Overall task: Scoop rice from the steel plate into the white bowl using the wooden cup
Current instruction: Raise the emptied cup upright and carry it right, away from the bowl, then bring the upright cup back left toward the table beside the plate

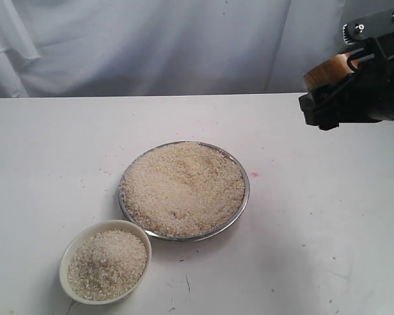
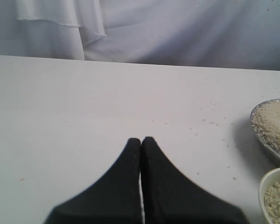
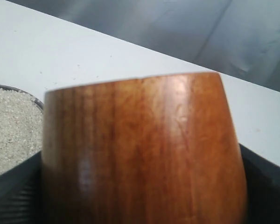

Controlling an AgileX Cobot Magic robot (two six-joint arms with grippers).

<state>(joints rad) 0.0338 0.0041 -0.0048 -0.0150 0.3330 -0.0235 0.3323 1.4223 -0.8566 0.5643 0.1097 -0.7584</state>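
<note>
The right hand (image 1: 329,92) grips the wooden cup (image 1: 326,72) at the upper right, well apart from the centre steel plate (image 1: 247,191). Best to dip its mouth shallowly into the rice (image 1: 184,187) (left hand (image 2: 141,142) pinched closed, empty).

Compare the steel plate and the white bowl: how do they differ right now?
The steel plate is wide, shallow, shiny metal; the white bowl is smaller, deeper and cream-white. The plate's rice heaps across nearly to its rim; the bowl's sits lower, leaving a bare rim. Both are round and hold rice.
</note>
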